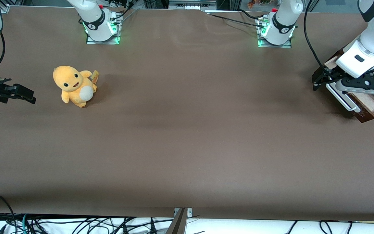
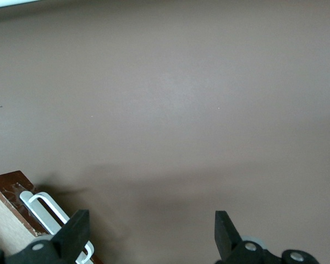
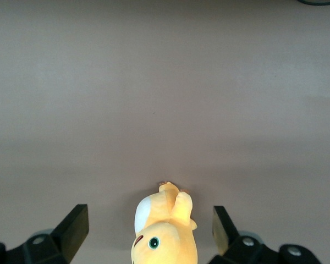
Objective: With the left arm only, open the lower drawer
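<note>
Front view: drawer point(image 1: 373, 105) pulled out at the working arm's end.
The gripper point(image 2: 151, 234) hovers beside its white handle point(image 2: 44, 212), fingers point(image 2: 77, 234) spread apart.

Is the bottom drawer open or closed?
Open. The lower drawer sticks out, its pale wood inside showing. The left arm's gripper hangs open above the white handle.

The hand point(image 1: 320, 80) hangs spread just above the lower drawer point(image 1: 370, 105), at the table's point(image 1: 187, 136) working-arm end.
</note>
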`<state>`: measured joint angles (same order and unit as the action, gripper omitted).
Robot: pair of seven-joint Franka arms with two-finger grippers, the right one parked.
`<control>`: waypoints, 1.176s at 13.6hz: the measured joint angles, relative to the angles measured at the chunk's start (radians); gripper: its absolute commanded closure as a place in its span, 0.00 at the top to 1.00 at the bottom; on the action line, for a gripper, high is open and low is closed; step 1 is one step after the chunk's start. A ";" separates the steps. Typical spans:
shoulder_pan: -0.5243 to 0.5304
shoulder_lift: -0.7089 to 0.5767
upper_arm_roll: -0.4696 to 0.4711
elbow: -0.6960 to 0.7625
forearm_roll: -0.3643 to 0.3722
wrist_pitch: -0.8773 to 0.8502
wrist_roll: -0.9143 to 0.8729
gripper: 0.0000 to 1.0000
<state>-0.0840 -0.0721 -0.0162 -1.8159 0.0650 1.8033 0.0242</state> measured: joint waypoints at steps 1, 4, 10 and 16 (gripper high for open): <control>0.000 0.000 0.000 0.004 0.000 -0.016 0.000 1.00; 0.000 0.004 0.000 0.030 0.000 -0.057 0.000 1.00; 0.000 0.013 0.001 0.039 0.000 -0.061 0.000 1.00; 0.009 0.014 0.017 0.041 -0.052 -0.083 0.000 1.00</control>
<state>-0.0754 -0.0581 0.0005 -1.7749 0.0129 1.7198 0.0239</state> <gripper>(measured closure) 0.000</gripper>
